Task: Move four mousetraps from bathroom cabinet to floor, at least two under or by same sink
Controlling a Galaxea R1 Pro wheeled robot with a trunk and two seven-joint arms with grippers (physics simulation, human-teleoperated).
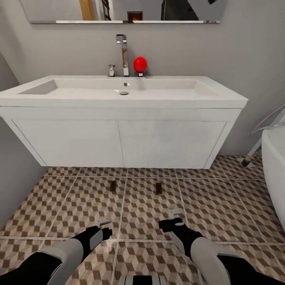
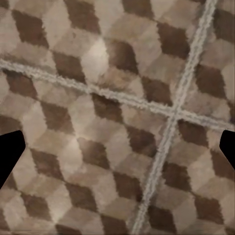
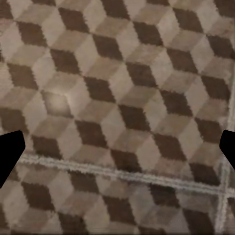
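Two small dark traps (image 1: 113, 185) (image 1: 158, 188) lie on the floor (image 1: 150, 213) just in front of the sink (image 1: 122, 93), near the shadow line of the vanity (image 1: 118, 142); they are too small to make out any wire parts. The tub (image 1: 275, 166) is cut off by the picture's edge, to the right of the sink, and a mirror (image 1: 122, 10) above the sink is cut off at the top.

The room is grey-walled, with a chrome tap (image 1: 122, 53) and a red ball-like thing (image 1: 140, 64) on the sink's back rim. The floor is cube-patterned tile in brown and beige with pale grout lines.

The left tool (image 1: 103, 224) hangs over the floor nearer the robot than the sink's left half, and the right tool (image 1: 174, 214) likewise below the sink's right half. Each wrist view shows only bare floor (image 2: 117, 117) (image 3: 117, 107) between two dark fingertips (image 2: 9, 154) (image 3: 10, 152) set at the picture's far edges: both tools are spread wide, holding nothing and touching nothing. The traps lie between the tools and the vanity, apart from both.
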